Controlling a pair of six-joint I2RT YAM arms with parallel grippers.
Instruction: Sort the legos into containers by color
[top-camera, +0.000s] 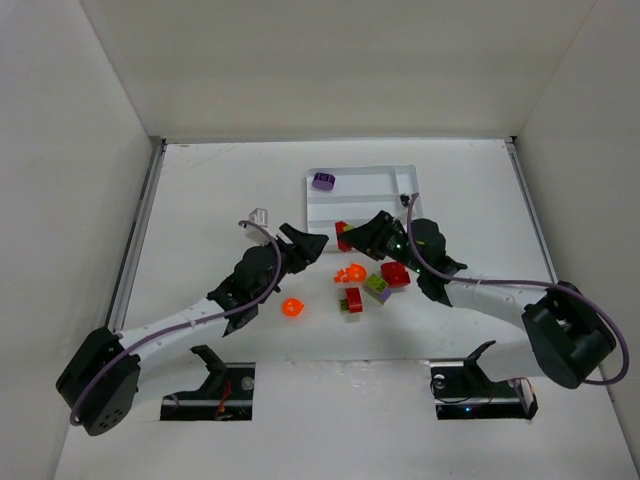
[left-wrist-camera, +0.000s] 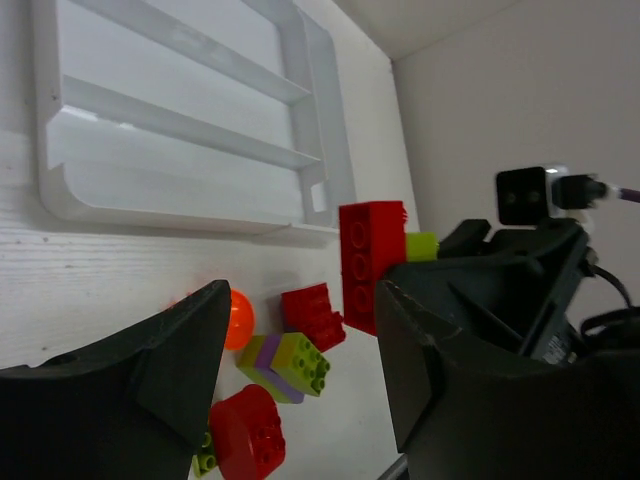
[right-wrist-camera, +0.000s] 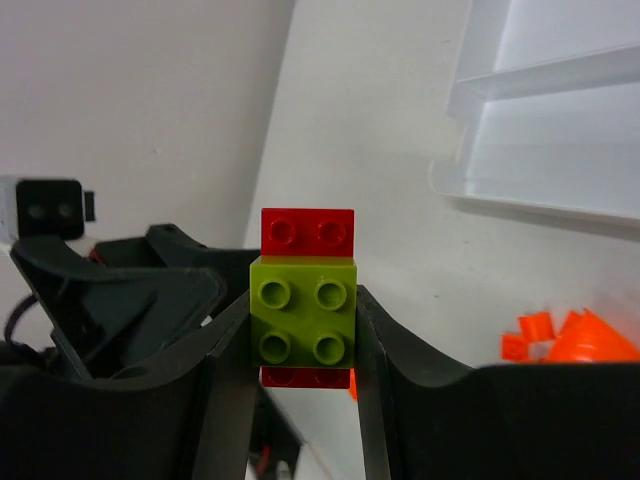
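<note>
right now the right gripper (right-wrist-camera: 305, 335) is clenched on a lime green brick (right-wrist-camera: 305, 318) with a red brick (right-wrist-camera: 308, 230) stuck to its back, held above the desk (top-camera: 220, 190) just short of the white tray's (top-camera: 385, 185) near rim. the left gripper (left-wrist-camera: 300, 340) hangs released, jaws wide apart and holding nothing, facing that stack from close by. the tray lies toward the far edge of the desk, with a purple piece (top-camera: 323, 180) in its far left corner. the other legos sit loose mid-desk: an orange ball (top-camera: 292, 307), orange bits (top-camera: 352, 271), a loose red block (top-camera: 395, 273) and a lime-and-purple brick (top-camera: 378, 288).

the trouble i'd expect is that the held stack is two colours, so dropping it whole into any slot would mis-sort one of them. if the left arm is meant to pull the red one off, plenty of it stands clear to bite on. a slip could flick a brick away toward the desk's edge, and the two wrists look near enough to knock each other
</note>
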